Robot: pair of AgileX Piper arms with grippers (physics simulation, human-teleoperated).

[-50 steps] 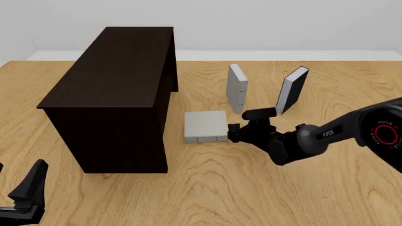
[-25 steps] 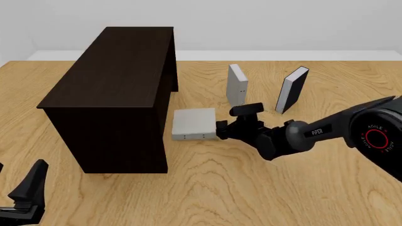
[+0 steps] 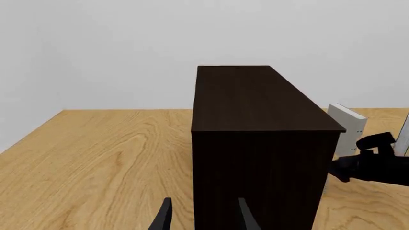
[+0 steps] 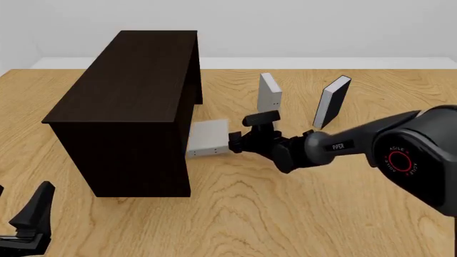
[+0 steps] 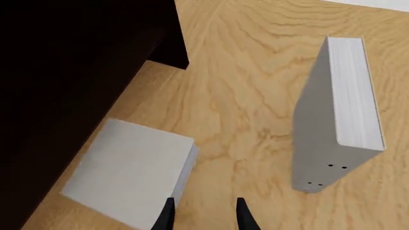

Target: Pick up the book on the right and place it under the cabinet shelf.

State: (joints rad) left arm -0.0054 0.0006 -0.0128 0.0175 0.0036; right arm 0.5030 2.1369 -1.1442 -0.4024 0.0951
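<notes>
**Book at the cabinet mouth, nearly stowed**

Cabinet shelf (image 4: 136,101): large, dark, open side facing right. Wooden surface (image 4: 286,214) carries all. Right gripper (image 4: 234,142) low at the book's right edge; jaws parted, gripping nothing, apparently pushing. Left gripper (image 3: 201,218) idle, jaws spread. The book (image 4: 207,138) lies flat, its left edge at the cabinet's opening, mostly outside. Judged: approach done; sliding it fully under remains. Upright grey book (image 4: 269,99) and black-covered book (image 4: 333,101) stand behind.

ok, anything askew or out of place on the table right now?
Nothing damaged or spilled. The flat grey book lies slightly skewed, partly under the cabinet edge, with the right gripper at its side. The other grey book and the black-covered book stand upright.
</notes>
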